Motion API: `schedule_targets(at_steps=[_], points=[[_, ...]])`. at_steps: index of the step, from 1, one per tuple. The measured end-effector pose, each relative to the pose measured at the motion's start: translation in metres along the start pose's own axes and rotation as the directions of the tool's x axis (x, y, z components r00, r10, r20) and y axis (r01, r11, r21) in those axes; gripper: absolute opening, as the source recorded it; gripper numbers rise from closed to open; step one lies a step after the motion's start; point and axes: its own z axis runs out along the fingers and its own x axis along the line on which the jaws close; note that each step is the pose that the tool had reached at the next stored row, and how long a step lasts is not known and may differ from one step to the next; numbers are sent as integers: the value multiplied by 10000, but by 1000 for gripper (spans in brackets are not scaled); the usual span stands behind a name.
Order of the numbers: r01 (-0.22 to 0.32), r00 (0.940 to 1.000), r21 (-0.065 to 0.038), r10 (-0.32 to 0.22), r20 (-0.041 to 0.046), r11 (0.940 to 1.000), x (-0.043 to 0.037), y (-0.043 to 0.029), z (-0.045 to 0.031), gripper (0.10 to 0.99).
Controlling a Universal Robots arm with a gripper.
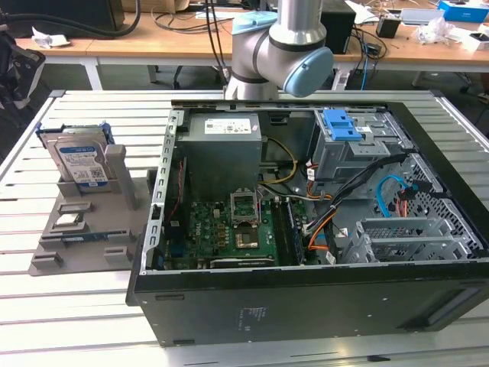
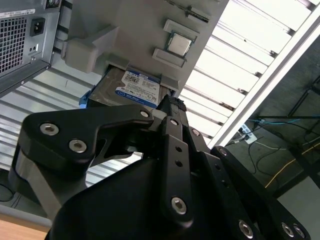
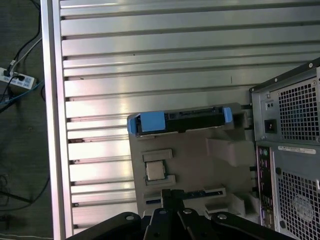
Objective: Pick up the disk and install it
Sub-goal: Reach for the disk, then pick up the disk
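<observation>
Now | disk (image 1: 78,157) upright in grey holder (image 1: 95,233) | label white-and-blue | end effector (image 2: 170,106) grip: empty

Edge-on view of the disk (image 3: 192,116), blue frame visible, standing in a slot of a grey holder (image 3: 200,165) on the slatted metal surface (image 3: 150,60). A small square chip (image 3: 155,171) lies in a holder recess. The computer case (image 3: 295,150), vented rear panel showing, stands just beside the holder. The black gripper (image 3: 172,193) overlaps the holder's edge, apparently apart from the disk.
</observation>
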Motion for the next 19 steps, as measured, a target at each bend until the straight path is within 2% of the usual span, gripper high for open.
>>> schedule_targets(at_steps=[9, 12, 15, 19], points=[[19, 10000, 0, -19, -1, 10000, 2, 0, 0, 106], [584, 9983, -12, -584, -26, 9983, 3, 0, 0, 106], [1243, 9922, 4, -1243, -55, 9922, 3, -1, 0, 106], [2037, 9790, -17, -2037, -88, 9790, 2, 0, 0, 106]])
